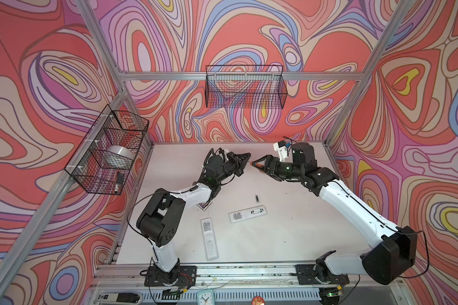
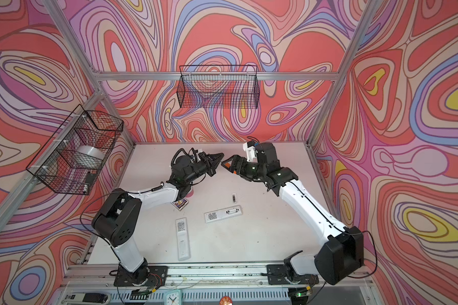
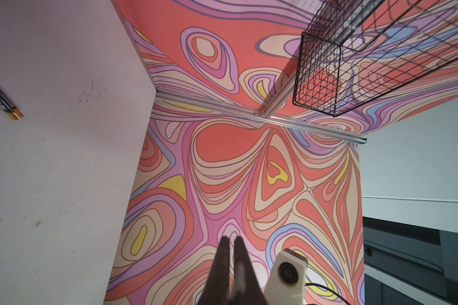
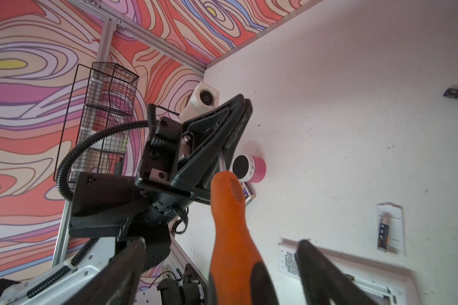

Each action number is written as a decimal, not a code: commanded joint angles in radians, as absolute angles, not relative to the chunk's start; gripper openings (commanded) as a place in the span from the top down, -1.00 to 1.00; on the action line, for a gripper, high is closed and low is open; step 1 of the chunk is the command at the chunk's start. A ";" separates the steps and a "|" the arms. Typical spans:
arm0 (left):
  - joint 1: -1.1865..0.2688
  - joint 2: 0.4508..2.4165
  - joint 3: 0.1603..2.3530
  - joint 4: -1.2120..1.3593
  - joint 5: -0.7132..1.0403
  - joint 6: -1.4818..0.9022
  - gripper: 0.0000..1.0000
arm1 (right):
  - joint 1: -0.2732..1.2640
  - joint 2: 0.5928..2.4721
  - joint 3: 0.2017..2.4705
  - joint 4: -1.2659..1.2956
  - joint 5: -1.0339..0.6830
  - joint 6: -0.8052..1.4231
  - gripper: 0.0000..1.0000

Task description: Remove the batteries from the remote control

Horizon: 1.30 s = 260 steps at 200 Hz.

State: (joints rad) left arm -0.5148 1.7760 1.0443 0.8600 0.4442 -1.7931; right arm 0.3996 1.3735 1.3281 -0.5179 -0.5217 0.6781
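Operator: grippers, state?

Observer: the left gripper (image 1: pixel 247 155) has its fingers pressed together on the bare metal shaft of the orange-and-black screwdriver (image 4: pixel 230 211), held in the air over the far part of the table (image 1: pixel 288 237). The right gripper (image 4: pixel 220 245) is spread wide, one finger on each side of the handle, and neither finger is seen touching it.

Operator: batteries, location?

Observer: one battery (image 4: pixel 383 232) lies on a loose white battery cover (image 4: pixel 397 219) on the tabletop, just beyond the crosswise white remote (image 1: pixel 247 214). That remote's compartment is open, but I cannot tell what is in the bay. A second battery (image 3: pixel 3 99), black with a gold end, lies by itself on the bare table in the left wrist view. Both are well apart from the grippers.

Operator: other items?

Observer: a second white remote (image 1: pixel 209 237) lies face down and lengthwise near the front rail, apart from the first. A pink speaker (image 4: pixel 251 169) and a small printed box (image 4: pixel 249 194) sit beneath the left arm
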 commanded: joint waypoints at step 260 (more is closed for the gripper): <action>-0.426 1.634 1.266 0.069 0.827 -1.179 -0.99 | 0.524 1.621 1.634 -1.051 -0.488 0.317 0.61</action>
State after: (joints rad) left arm -0.4435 1.6855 1.2819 0.0937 0.8188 -1.1904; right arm 0.5209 1.6543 1.6489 -1.0611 -0.5793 0.2962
